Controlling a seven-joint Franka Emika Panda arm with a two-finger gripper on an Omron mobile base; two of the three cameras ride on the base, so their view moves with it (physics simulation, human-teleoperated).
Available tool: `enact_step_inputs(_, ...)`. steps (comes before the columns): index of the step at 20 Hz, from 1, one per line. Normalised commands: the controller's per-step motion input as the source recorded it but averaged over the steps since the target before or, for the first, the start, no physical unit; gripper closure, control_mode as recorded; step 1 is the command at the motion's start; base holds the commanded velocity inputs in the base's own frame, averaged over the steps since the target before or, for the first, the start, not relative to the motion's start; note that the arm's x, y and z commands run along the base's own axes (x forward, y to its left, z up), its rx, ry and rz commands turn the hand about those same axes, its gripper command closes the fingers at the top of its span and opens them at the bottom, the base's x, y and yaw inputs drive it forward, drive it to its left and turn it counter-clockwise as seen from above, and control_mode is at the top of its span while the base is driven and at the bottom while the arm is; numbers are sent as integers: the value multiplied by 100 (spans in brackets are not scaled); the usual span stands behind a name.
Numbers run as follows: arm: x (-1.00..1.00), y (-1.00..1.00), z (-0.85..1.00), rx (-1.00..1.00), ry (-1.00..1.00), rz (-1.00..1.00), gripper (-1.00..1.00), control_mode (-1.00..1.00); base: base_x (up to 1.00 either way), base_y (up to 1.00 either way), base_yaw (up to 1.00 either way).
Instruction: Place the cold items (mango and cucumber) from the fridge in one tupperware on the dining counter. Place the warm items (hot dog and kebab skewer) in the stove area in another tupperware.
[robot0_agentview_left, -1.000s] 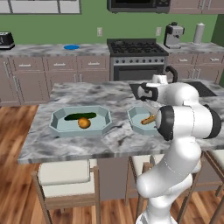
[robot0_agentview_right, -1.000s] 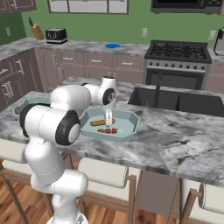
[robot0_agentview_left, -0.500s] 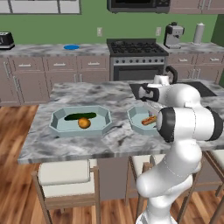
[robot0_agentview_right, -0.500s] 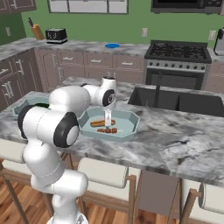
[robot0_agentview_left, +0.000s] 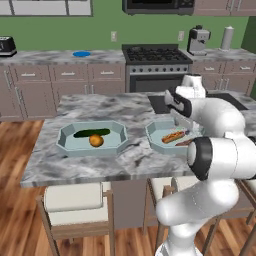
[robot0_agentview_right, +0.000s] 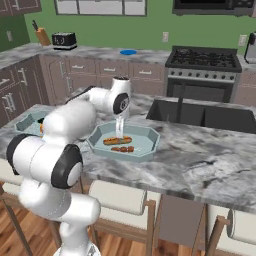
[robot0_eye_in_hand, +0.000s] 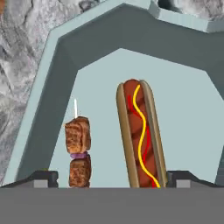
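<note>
On the dining counter (robot0_agentview_left: 131, 161) stand two pale blue tupperwares. The left tupperware (robot0_agentview_left: 65, 143) holds the dark green cucumber (robot0_agentview_left: 91, 133) and the orange mango (robot0_agentview_left: 96, 141). In the right tupperware (robot0_agentview_left: 155, 135) (robot0_agentview_right: 146, 148) lie the hot dog (robot0_agentview_left: 173, 136) (robot0_agentview_right: 117, 140) (robot0_eye_in_hand: 140, 135) and the kebab skewer (robot0_agentview_left: 185, 143) (robot0_agentview_right: 123, 149) (robot0_eye_in_hand: 78, 151), side by side. My gripper (robot0_agentview_right: 120, 131) (robot0_eye_in_hand: 113, 181) points straight down over them, open. Its fingertips (robot0_eye_in_hand: 41, 179) stand wide apart, outside both items, touching neither.
A black sink (robot0_agentview_right: 200, 112) is set into the counter just right of the tray. Cushioned stools (robot0_agentview_left: 75, 202) line the near edge. The stove (robot0_agentview_left: 155, 55), a blue plate (robot0_agentview_left: 81, 53), a toaster (robot0_agentview_left: 6, 46) and a coffee machine (robot0_agentview_left: 198, 40) sit along the back wall.
The jaws have spread wide over the right tupperware. The arm has lifted the gripper, and the hot dog and skewer lie where they were.
</note>
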Motion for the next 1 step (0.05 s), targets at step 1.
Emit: enact_step_inputs(1,-39,0,66,0,0,-3,-100,-100,0,0,0)
